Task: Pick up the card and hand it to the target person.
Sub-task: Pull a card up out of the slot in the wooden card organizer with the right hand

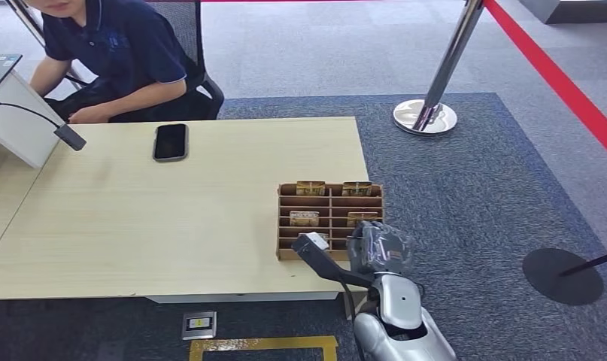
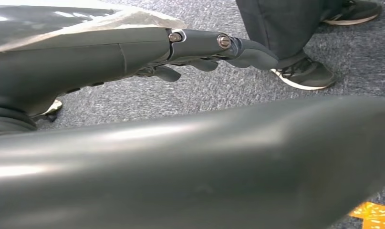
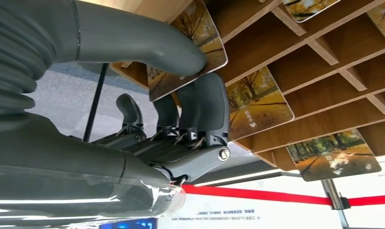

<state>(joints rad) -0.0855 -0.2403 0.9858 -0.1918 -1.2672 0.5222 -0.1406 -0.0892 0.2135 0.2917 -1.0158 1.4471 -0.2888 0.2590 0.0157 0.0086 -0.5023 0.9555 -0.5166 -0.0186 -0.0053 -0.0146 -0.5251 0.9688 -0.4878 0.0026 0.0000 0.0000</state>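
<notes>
Fingers (image 3: pixel 200 114) of right hand (image 3: pixel 181 124) pinching card (image 3: pixel 190 45) at wooden rack (image 1: pixel 329 219), pale table (image 1: pixel 172 218), grey carpet (image 1: pixel 473 195), red barrier (image 1: pixel 563 83).

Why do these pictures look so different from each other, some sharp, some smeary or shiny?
Head view: even light, everything sharp, a soft sheen on the phone. Left wrist view: a big dark curved shape sits too close to focus and carries pale glare streaks; the carpet behind is crisp. Right wrist view: turned upside down, the right robot hand and the card it pinches clear.

Silver right arm (image 1: pixel 396 312) ends in a clear plastic cover (image 3: pixel 11 52) (dark fingers (image 3: pixel 200 109), silver screws).
</notes>
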